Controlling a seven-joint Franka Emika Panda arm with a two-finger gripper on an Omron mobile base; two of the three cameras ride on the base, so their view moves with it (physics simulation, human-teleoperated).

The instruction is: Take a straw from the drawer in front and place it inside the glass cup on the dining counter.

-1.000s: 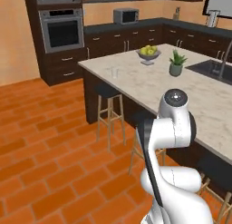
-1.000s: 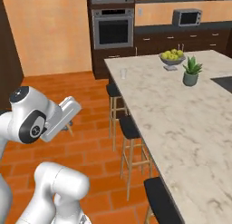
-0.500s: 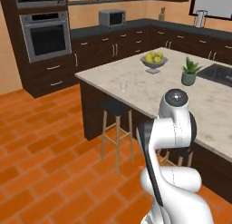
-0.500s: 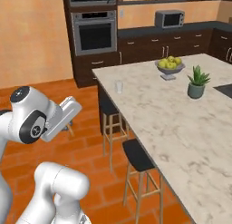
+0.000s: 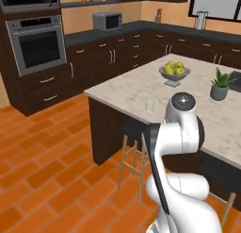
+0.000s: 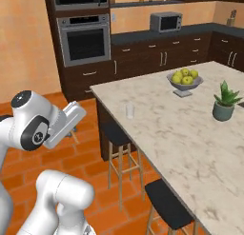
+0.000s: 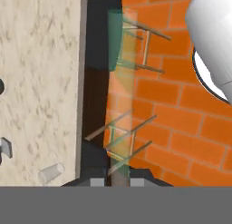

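Your stock at this moment:
- Gripper (image 7: 115, 181): jaws drawn close on a long, translucent green-tinted straw (image 7: 118, 82); it runs up the hand view from between the tips. The tips are barely seen, so take the grip as likely.
- Glass cup (image 5: 149, 105): upright on the dining counter (image 5: 136, 93), near its corner edge, well apart from the fruit bowl (image 5: 174, 73) and potted plant (image 5: 220, 85).
- Stools (image 6: 117, 134): tucked under the counter edge.
- Drawers: several dark fronts along the back wall; you cannot tell which is yours
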